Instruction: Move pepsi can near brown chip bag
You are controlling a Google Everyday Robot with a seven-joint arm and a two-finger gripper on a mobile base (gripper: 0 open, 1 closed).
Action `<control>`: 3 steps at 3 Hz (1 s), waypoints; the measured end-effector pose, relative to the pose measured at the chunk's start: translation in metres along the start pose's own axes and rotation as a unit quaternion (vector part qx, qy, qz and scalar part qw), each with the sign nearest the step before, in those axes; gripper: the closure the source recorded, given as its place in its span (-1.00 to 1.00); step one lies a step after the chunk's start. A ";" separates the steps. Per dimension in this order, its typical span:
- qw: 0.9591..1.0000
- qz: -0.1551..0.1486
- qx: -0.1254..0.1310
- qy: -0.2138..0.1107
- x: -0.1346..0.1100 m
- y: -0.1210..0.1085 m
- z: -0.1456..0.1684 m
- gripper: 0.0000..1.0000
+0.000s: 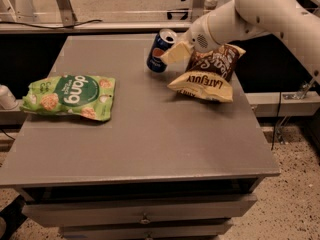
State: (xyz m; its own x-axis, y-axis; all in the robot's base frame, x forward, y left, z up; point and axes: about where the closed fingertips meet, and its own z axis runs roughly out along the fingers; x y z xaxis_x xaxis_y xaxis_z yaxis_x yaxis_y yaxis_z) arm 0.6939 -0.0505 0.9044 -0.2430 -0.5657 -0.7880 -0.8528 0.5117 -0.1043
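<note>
Toward the back of the table (150, 134), the claw (173, 53) clamps the tilted pepsi can (159, 54); brown chip bag (206, 80) just beside.

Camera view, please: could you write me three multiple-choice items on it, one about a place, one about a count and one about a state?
1. Where is the pepsi can relative to the brown chip bag?
A. Just picture-left of it, at the far side of the table
B. On top of it
C. At the near edge, far from it

2. How many snack bags lie on the table?
A. One
B. Three
C. Two

3. How is the can at the gripper?
A. Upright, apart from the gripper
B. Tilted, gripped between the fingers
C. Flat on its side, let go

Answers: 1 A, the can sits beside the bag's upper left corner; 2 C, the brown bag plus the green dang bag; 3 B, its silver top leans picture-right towards the gripper closed on it at the table's far side.
</note>
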 end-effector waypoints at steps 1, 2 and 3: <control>0.999 -0.030 -0.019 0.035 0.006 -0.004 0.003 1.00; 0.995 -0.055 -0.038 0.070 0.016 -0.006 0.000 1.00; 0.991 -0.078 -0.050 0.094 0.019 -0.009 -0.002 1.00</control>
State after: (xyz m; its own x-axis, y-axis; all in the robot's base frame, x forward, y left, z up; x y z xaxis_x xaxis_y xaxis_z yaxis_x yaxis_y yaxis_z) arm 0.6963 -0.0676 0.8921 -0.1780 -0.7485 -0.6387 -0.9261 0.3469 -0.1483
